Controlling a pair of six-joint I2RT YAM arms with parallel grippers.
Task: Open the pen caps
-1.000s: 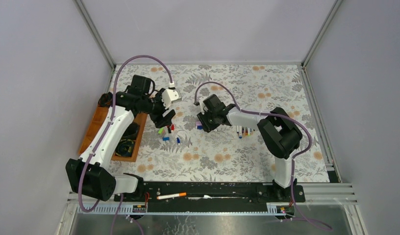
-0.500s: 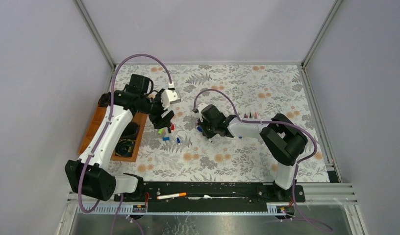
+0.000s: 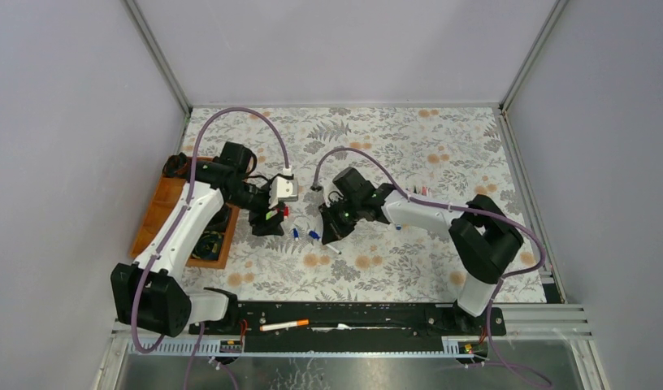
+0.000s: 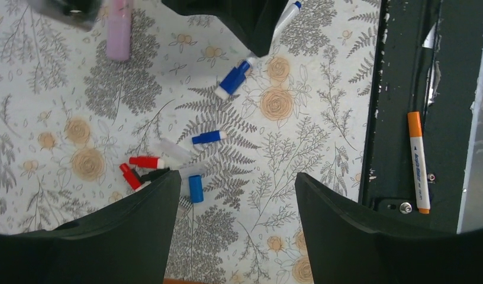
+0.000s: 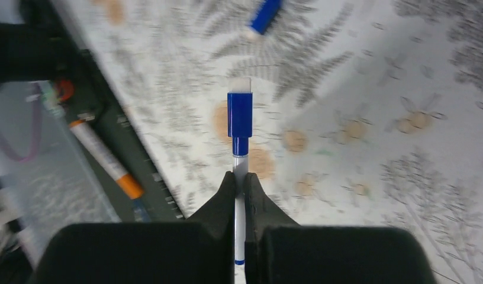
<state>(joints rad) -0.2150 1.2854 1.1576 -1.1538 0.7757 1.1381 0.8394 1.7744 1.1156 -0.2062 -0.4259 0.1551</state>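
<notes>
Though pinched, white pen (image 5: 240, 168), blue cap (image 5: 240, 115).

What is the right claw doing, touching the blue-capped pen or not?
Touching. The right wrist view shows the right gripper shut on the pen below its blue cap.

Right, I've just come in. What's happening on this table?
Two robot arms are uncapping pens. The right gripper is shut on a white pen, whose blue cap is on. The left gripper hangs open above loose caps, red and blue, lying on the flowered cloth. An orange pen lies on the black rail at the near edge.
</notes>
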